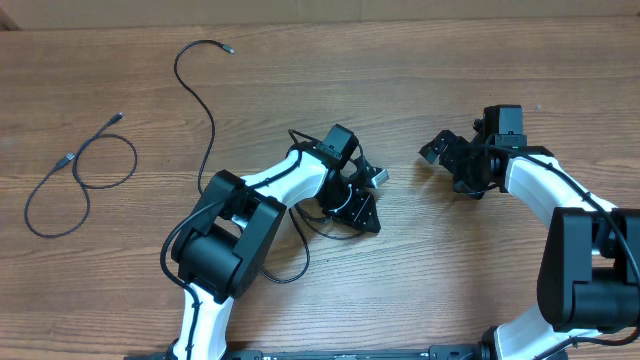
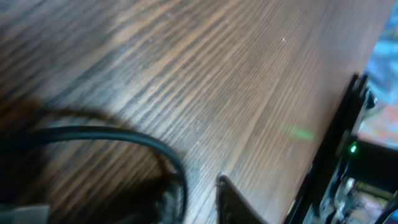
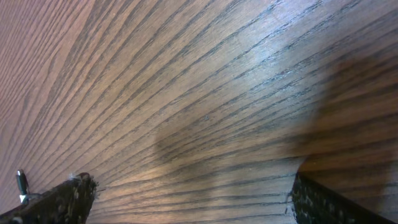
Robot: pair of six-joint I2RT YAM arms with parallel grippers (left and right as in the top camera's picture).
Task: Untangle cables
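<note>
The left gripper (image 1: pixel 365 197) sits low on the worktop (image 1: pixel 450 60). Its jaws are nearly together, but I cannot tell if they are moving. The left wrist view is blurry and shows two dark fingers (image 2: pixel 233 202). Between them runs the near cable (image 2: pixel 112 134), thin and black. It bends down toward the fingers, but I cannot tell if it is pinched. From above, thin loops lie right by the left gripper and under its arm.

The right gripper (image 1: pixel 443 152) is near the left gripper, with bare wood between them. Its jaws are wide apart and hold nothing.

Farther from the left gripper, on the side away from the right gripper, lies the long cable (image 1: pixel 208 120), a loose wavy line. Farther again lies the looped cable (image 1: pixel 80 180), well apart from it.

I think the step now is to catch the near cable. To do it well, the left gripper should pinch one strand only. Then it should lift slowly, so the loops slide free and do not pull tight.

No words or labels can be read anywhere.
</note>
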